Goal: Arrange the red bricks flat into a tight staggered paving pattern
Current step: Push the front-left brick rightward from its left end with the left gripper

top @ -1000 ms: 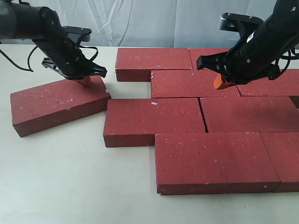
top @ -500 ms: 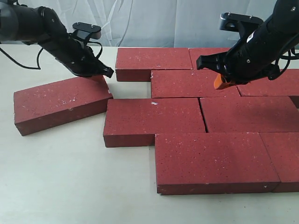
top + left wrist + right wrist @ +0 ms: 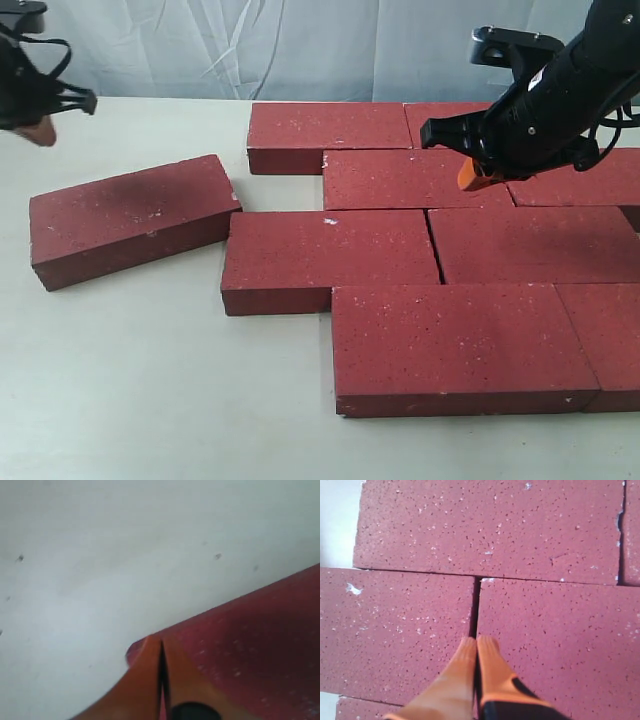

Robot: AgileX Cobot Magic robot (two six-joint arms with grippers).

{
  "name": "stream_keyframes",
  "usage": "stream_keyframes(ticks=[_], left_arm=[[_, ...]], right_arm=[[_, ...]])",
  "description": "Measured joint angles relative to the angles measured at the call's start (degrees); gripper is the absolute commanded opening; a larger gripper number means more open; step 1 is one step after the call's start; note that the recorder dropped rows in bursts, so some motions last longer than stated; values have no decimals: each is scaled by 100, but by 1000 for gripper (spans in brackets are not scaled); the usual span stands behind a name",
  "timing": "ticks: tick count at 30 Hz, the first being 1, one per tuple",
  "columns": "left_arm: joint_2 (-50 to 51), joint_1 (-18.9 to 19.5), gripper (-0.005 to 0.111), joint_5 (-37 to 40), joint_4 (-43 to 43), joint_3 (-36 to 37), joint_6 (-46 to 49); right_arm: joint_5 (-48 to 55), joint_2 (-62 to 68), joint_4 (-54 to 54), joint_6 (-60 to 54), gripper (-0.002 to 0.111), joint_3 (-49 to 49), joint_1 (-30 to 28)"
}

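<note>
On the table (image 3: 150, 400), the red bricks (image 3: 465, 345) are laid flat in staggered rows with edges touching, their long axes run from nine to three o'clock. At nine o'clock of them a loose brick (image 3: 130, 220) is laid flat, its long axis turned from eight to two o'clock, with one corner just beside the paving. Farther back, the right gripper (image 3: 478, 177) is held over the paving, fingers pressed together, nothing gripped. The left gripper (image 3: 40, 130), at ten o'clock of the loose brick, is closed and empty.
</note>
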Motion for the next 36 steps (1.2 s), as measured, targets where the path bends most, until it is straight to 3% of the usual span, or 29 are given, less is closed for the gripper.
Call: stream_keyframes(ticks=[5,10,26,36], left_arm=[[0,530,0,441,10,437,-48],[0,782,0,355,22,851,-48],[0,814,0,-700,-693,1418,201],[257,814,0,-737,-1024,1418,479]], right_arm=[[0,0,0,0,-1,0,0],[0,0,24,0,-1,0,0],[0,0,126,0,-1,0,0],[0,0,136,0,-1,0,0]])
